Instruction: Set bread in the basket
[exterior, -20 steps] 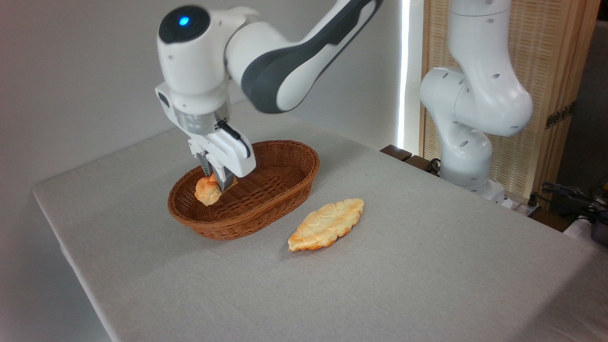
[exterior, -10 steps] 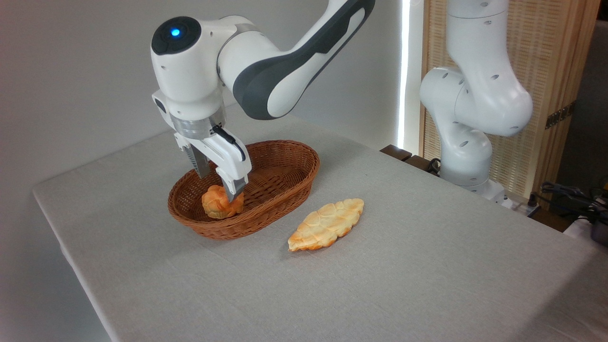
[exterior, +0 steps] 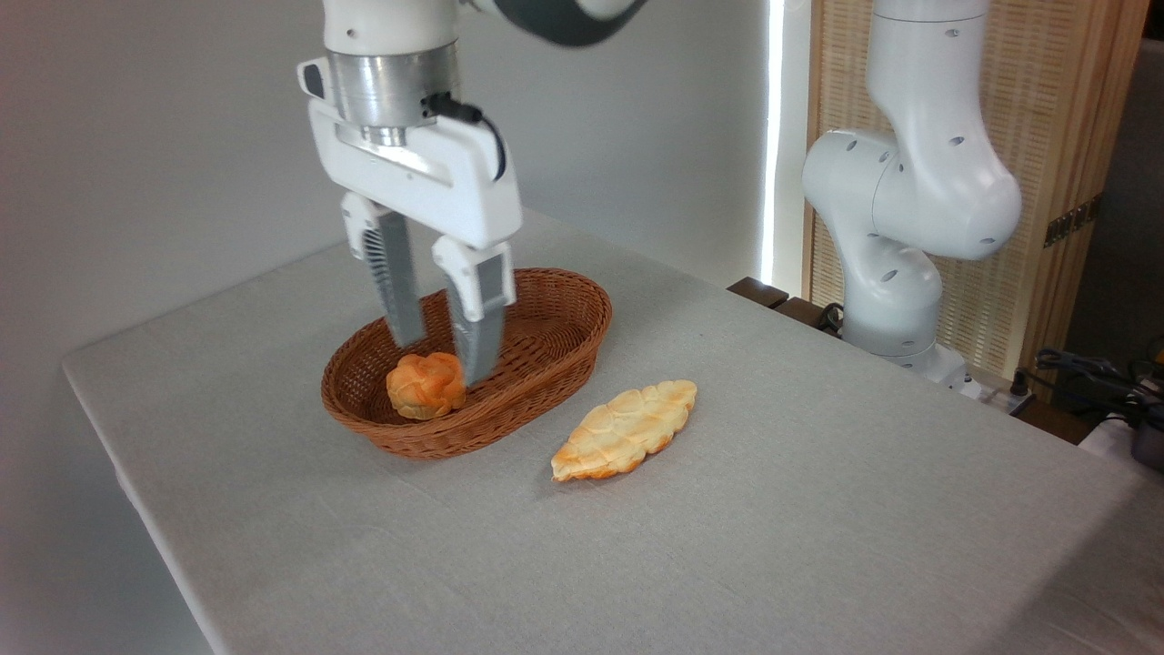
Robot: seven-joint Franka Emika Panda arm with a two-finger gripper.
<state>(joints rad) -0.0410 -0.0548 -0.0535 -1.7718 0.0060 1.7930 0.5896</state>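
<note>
No readable writing or brand marks anywhere. Small round orange-golden bun w/ knotted, lumpy top (exterior: 425, 385) sits inside the oval brown woven wicker basket (exterior: 555, 341), near its left end. White two-finger gripper (exterior: 441, 357) hangs just above it, ribbed grey fingers (exterior: 397, 277) spread, gripping nothing. Paler, flat leaf-shaped bread (exterior: 626, 429) (scored surface) lies on grey cloth-covered table (exterior: 773, 509), right of basket.

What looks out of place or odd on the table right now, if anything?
Nothing stands out. The bun sits upright inside the basket, toward its near end, with the open hand above it. The leaf-shaped bread lies flat on the table beside the basket, intact.
</note>
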